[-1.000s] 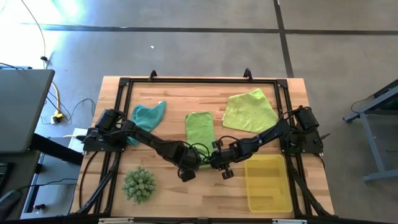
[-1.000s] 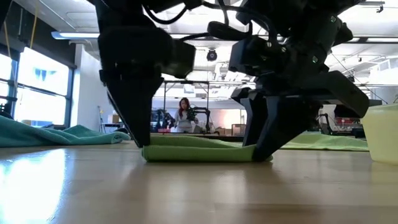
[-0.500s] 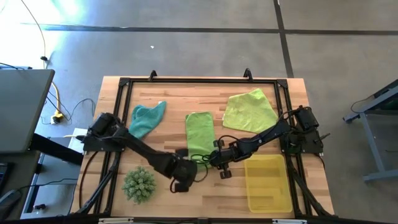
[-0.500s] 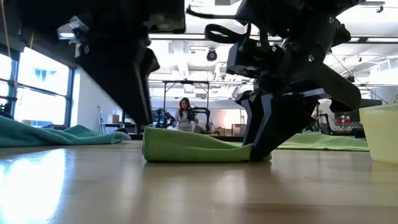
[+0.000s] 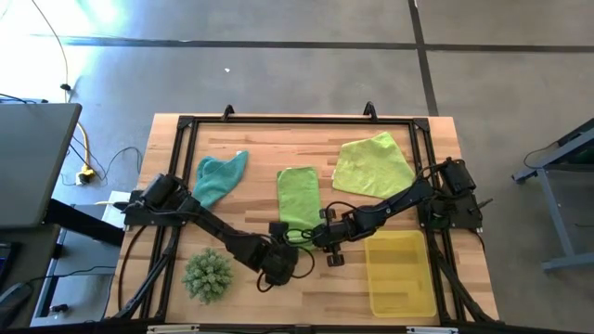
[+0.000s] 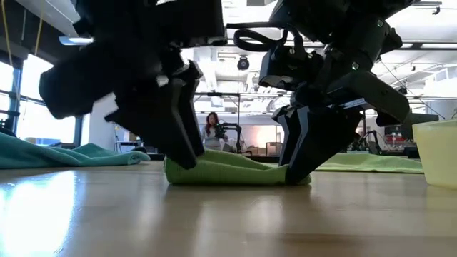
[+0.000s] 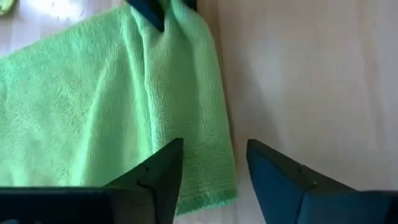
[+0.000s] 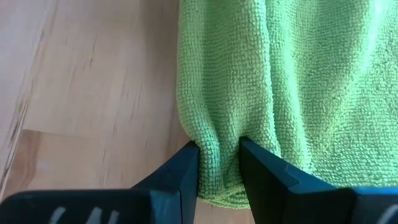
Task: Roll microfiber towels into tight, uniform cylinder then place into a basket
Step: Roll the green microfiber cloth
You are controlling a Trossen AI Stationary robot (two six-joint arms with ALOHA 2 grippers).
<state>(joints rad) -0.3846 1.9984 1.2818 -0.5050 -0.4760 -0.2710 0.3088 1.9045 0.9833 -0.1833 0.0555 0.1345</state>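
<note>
**A:** While the right gripper (image 8: 219, 163) pinches the bright green towel (image 5: 297, 193) at its near edge, where's the left?

**B:** Left gripper (image 7: 213, 163) — fingers apart, holding nothing — sits at that edge's other corner. Towel's long axis runs away from both; basket (image 5: 401, 290) is nearer the right arm.

A bright green towel (image 5: 297, 195) with a fine looped weave lies mid-table on pale, straight-grained wood (image 5: 251, 158), framed by a black rail (image 5: 297, 121). A teal towel (image 5: 219, 176) and a pale yellow-green towel (image 5: 373, 165) flank it. The basket (image 5: 401, 274) is translucent yellow; the spiky ball (image 5: 207, 275) is a duller, mottled green. Both arms are black, with dark fingers on the left gripper (image 7: 211, 177) and right gripper (image 8: 219, 168). The floor (image 5: 278, 74) is grey, crossed by dark seams.
</note>
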